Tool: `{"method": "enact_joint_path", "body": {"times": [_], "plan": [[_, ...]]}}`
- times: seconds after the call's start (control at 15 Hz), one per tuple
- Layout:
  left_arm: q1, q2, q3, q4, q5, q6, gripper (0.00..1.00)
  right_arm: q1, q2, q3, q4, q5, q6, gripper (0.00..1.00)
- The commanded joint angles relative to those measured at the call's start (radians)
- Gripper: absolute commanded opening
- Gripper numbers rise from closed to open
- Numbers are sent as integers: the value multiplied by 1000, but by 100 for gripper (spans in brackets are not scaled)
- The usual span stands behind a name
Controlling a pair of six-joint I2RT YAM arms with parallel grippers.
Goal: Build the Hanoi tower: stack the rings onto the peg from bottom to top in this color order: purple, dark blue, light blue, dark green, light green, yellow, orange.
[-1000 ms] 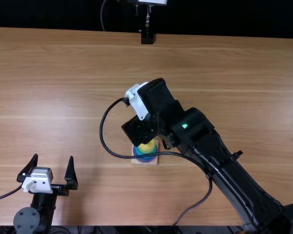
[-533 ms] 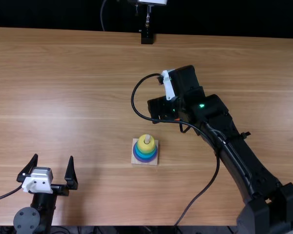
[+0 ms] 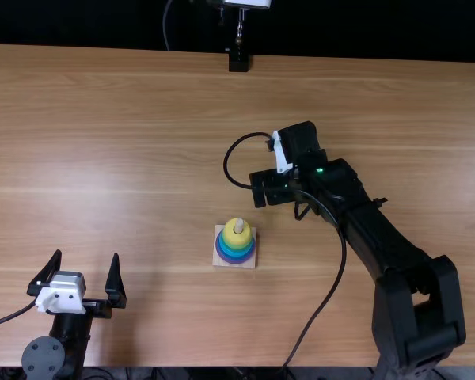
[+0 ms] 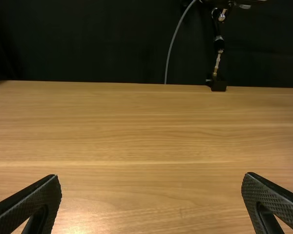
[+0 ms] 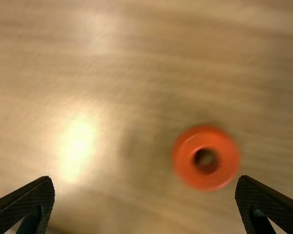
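Note:
The left gripper (image 3: 87, 254) stands open at the near left; in its wrist view the gripper (image 4: 152, 176) has bare table between its fingers. Beyond and right of the tower hangs the right gripper (image 3: 273, 188). Seen from its wrist, this gripper (image 5: 145, 179) is wide open and empty, with the orange ring (image 5: 182, 157) lying flat on the table beneath, off-centre towards one finger. The ring stack stands on a pale square base (image 3: 219, 261): a yellow ring (image 3: 231, 238) on top, blue rings (image 3: 225, 249) lower and a purple ring (image 3: 236, 261) lowest. The peg (image 3: 238, 225) pokes through.
The right arm (image 3: 380, 237) slants across the table's right side, its cable (image 3: 331, 291) looping right of the tower's base. A black stand (image 3: 238, 59) is at the table's far edge.
My right gripper has moved from over the tower away to the right and farther back, uncovering the stack, then shifted slightly nearer the table's front. The left arm has kept still.

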Motion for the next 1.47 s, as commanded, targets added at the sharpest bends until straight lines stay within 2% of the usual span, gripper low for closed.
{"method": "enact_joint_path", "body": {"times": [0.0,0.07,0.13,0.8,1.07,1.4], "plan": [[7,-12,-17,-18,8,3,100,-16,19,-5,4,68,3,100],[7,-12,-17,-18,8,5,100,-25,21,-5,4,103,-1,100],[7,-12,-17,-18,8,3,100,-34,24,-5,4,114,-1,100],[7,-12,-17,-18,8,3,100,-51,85,13,8,118,-5,100],[7,-12,-17,-18,8,5,100,-48,113,21,107,120,-7,100],[7,-12,-17,-18,8,3,100,-42,113,12,103,118,-10,100]]}}
